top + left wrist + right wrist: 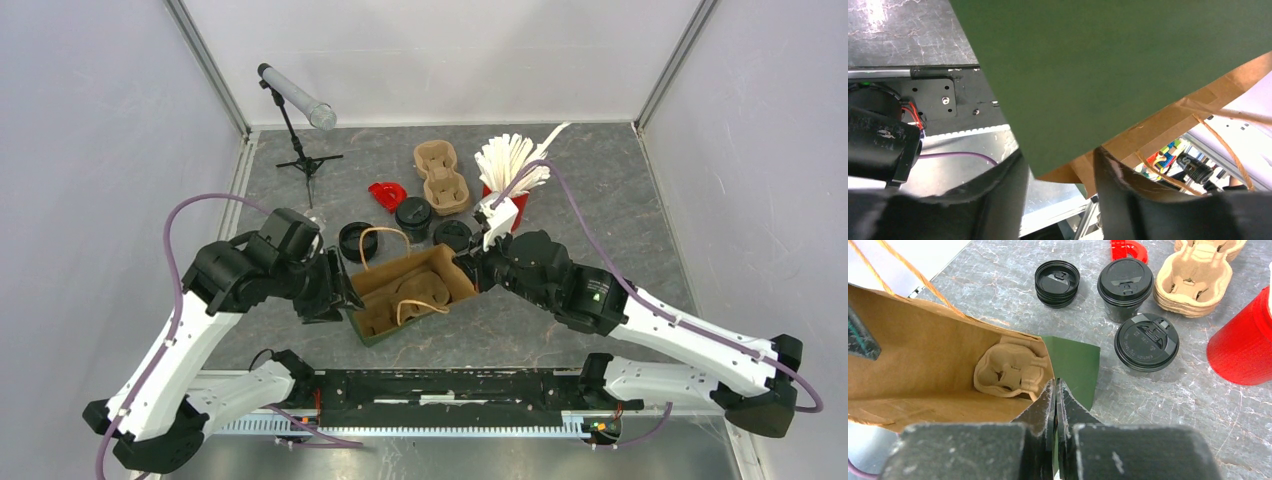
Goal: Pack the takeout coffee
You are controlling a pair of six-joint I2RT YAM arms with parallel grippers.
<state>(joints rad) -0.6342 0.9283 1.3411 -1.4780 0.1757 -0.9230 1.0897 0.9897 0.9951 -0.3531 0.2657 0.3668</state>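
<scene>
We are working with a paper bag (pixel 385 285) that is held up above the gray table (pixel 600 200) between our two arms. The bag is green outside and brown inside. Its open mouth is turned upward. A brown cup holder (pixel 1008 372) is sitting deep inside the bag, near its bottom. The string handles (pixel 380 235) are flopping loose at the mouth.

Our right gripper is pinching the edge of the bag's mouth. Its two fingers are pressing tight together, with only the paper between them.

Our left gripper (pixel 1059 160) is waiting at the other end of the bag, by the rim of its mouth. Its fingers (pixel 998 200) are standing apart, and the green corner of the bag is poking into the gap. They are not squeezing it yet, just sitting around it.

Past the bag, the coffee things are waiting on the table, apart from the bag. One black cup (pixel 1125 287) is wearing its lid. A second black cup (pixel 1146 342) is standing near it, closer to the bag, with its lid on too. A little stack of black lids (pixel 1057 282) is sitting to their left.

Farther back, a pile of empty cup holders (pixel 1198 275) is lying beside a red cup (pixel 1243 340) that is holding a bunch of white sticks (pixel 510 160). A small red thing (pixel 387 195) is lying near the lidded cups.
</scene>
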